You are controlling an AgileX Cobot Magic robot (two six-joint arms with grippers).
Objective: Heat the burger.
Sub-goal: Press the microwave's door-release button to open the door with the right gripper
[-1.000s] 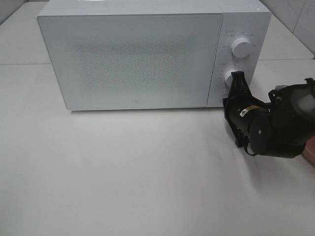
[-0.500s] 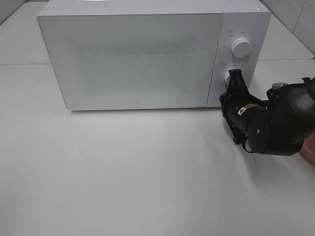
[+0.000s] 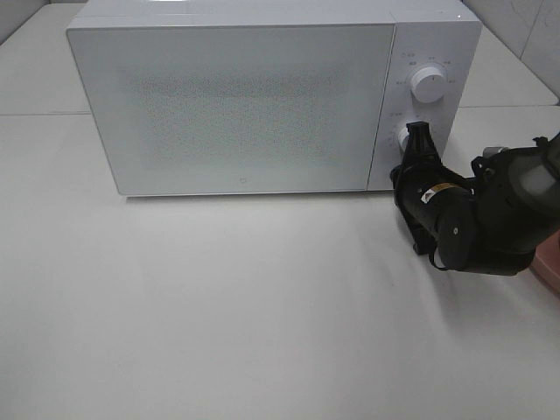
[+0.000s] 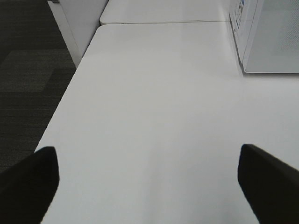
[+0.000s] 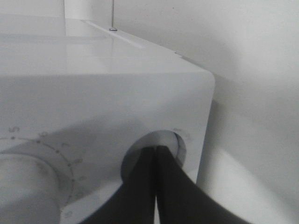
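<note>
The burger is hidden from every view. The white microwave (image 3: 236, 105) stands at the back of the table with its door closed. My right gripper (image 3: 418, 140) is shut, its tips together against the control panel (image 3: 420, 109) by the lower knob (image 3: 408, 137). In the right wrist view the shut gripper (image 5: 155, 151) touches a round button (image 5: 175, 144) beside a dial knob (image 5: 28, 186). My left gripper (image 4: 148, 186) is open over bare table, holding nothing, with the microwave's corner (image 4: 271, 37) off to one side.
The upper knob (image 3: 429, 83) sits above the lower one. A pinkish-brown edge of something (image 3: 549, 267) shows at the far right behind the right arm. The white table (image 3: 219, 297) stretches in front of the microwave; its edge and dark floor (image 4: 28, 70) appear in the left wrist view.
My right gripper has shifted slightly left, closing in on the control panel, and has held there for the last half second. The left gripper shows no earlier frame.
</note>
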